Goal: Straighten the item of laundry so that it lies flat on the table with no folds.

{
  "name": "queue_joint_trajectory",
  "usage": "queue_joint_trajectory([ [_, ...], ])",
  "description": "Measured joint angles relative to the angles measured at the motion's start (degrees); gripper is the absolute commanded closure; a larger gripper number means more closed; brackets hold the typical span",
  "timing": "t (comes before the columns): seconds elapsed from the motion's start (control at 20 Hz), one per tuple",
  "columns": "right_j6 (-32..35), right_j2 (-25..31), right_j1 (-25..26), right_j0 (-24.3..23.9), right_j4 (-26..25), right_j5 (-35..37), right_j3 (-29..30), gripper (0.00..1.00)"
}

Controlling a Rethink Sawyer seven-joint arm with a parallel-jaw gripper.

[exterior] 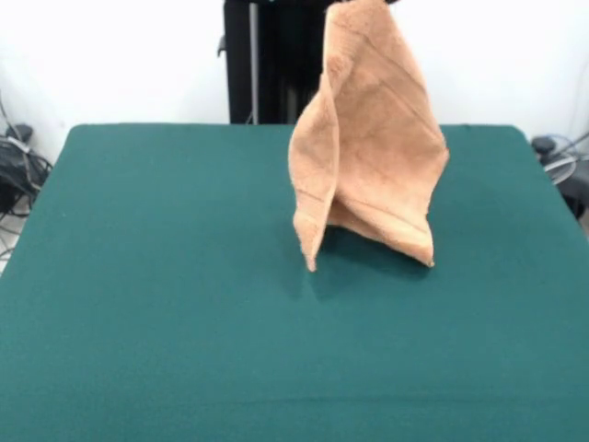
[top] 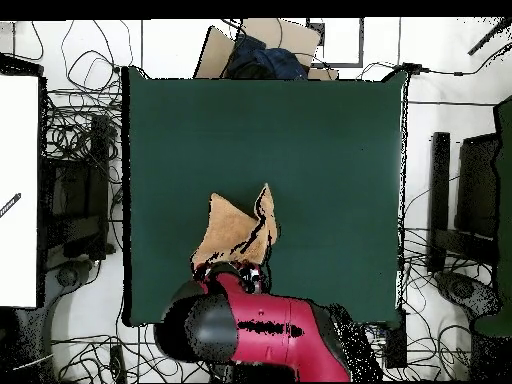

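The item of laundry (exterior: 368, 157) is an orange-tan terry towel hanging in the air, drawn up to a point at the picture's top edge. It drapes down in loose vertical folds, and a woven band shows along its lower hem. Its two lowest corners sit at or just above the dark green table (exterior: 138, 276); I cannot tell whether they touch. In the overhead view the towel (top: 235, 235) spreads out from under the red and black arm. My gripper (top: 232, 271) is at the arm's tip, shut on the towel's top. In the front view the gripper is out of the picture.
A cardboard box with a dark blue bundle (top: 262, 50) lies just beyond one table edge in the overhead view. Tangled cables (top: 85, 150) and black equipment (top: 470, 200) flank the table's sides. A white panel (top: 18, 190) stands at the left.
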Motion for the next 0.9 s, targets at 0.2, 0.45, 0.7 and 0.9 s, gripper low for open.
queue_joint_trajectory([
  [0.2, 0.00, -1.12, -1.14, 0.71, 0.05, 0.69, 0.02, 1.00],
  [0.45, 0.00, -1.57, -1.71, 0.25, 0.63, 0.70, 0.02, 1.00],
  [0.7, 0.00, -2.10, -2.13, -1.43, 1.60, 1.18, 0.02, 1.00],
  [0.9, 0.00, -2.10, -2.58, -2.47, 1.94, 1.82, 0.02, 1.00],
])
